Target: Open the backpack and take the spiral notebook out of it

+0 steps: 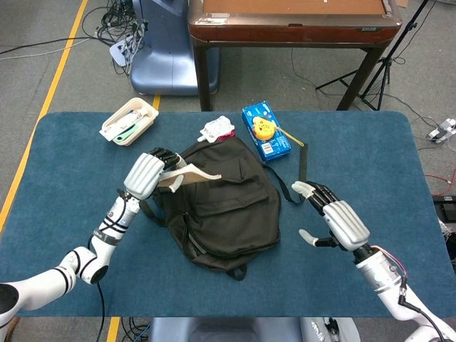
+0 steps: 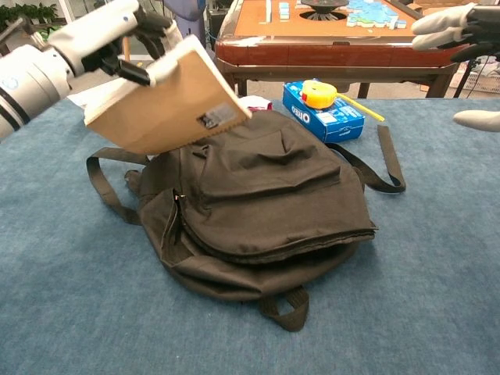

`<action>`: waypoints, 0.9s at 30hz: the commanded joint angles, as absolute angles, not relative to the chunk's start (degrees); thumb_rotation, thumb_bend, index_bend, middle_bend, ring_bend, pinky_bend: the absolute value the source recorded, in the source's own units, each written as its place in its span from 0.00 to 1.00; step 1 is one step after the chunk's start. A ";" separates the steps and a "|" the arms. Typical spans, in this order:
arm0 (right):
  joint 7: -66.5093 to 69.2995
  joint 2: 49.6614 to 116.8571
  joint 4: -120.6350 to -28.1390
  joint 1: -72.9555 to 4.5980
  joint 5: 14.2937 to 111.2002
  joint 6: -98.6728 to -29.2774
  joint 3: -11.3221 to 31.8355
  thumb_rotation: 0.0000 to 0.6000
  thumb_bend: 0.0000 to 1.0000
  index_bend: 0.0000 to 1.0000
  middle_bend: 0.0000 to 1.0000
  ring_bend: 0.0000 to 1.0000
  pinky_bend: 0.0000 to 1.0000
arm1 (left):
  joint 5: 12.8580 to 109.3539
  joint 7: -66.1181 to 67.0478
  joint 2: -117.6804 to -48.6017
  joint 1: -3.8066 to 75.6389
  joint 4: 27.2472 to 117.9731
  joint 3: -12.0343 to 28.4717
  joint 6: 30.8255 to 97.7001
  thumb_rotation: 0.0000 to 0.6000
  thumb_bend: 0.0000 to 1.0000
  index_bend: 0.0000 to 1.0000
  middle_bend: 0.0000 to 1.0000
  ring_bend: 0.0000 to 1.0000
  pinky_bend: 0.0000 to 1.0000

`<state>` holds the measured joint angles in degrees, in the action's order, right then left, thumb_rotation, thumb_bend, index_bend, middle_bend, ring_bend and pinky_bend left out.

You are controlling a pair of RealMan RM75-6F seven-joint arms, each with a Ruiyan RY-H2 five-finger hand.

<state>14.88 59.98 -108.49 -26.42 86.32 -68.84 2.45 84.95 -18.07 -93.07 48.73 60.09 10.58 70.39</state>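
Chest view, near to far: black backpack point(image 2: 266, 211) lies flat on the blue worktop point(image 2: 70, 312), flap down. My left hand point(image 2: 117, 35) grips the spiral notebook point(image 2: 168, 101) by its upper edge, clear of the bag, hanging above the bag's far-left corner, tilted, long axis sloping up toward the middle. Cover barcode label too small to read. Left hand is the one on it; free worktop lies to its left, but I judge set-down goes on top of the bag. My right hand point(image 1: 335, 221) is empty, fingers apart, well right of the bag. Behind: blue box point(image 2: 328, 116) reading "OREO", yellow tape measure point(image 2: 318, 94) on it.
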 commanded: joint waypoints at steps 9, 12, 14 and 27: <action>17.65 58.38 -106.71 -24.31 84.09 -69.57 3.39 1.00 0.32 0.00 0.07 0.00 0.08 | 82.32 -7.87 -83.92 46.33 82.39 5.29 60.63 0.90 0.27 0.10 0.13 0.14 0.24; 15.97 58.01 -105.99 -23.43 83.28 -70.49 3.68 1.00 0.32 0.00 0.08 0.00 0.08 | 81.54 -5.89 -82.06 44.37 84.98 5.60 63.01 0.93 0.27 0.10 0.13 0.14 0.24; 13.62 57.74 -105.36 -22.68 82.66 -71.35 3.78 1.00 0.32 0.00 0.08 0.00 0.08 | 80.68 -3.99 -80.66 42.69 85.90 5.64 64.78 1.00 0.27 0.10 0.13 0.14 0.24; 0.23 58.74 -101.21 -17.53 80.02 -77.30 3.51 1.00 0.32 0.21 0.28 0.12 0.17 | 72.88 2.75 -72.06 29.18 89.12 3.31 74.45 1.00 0.27 0.14 0.13 0.15 0.23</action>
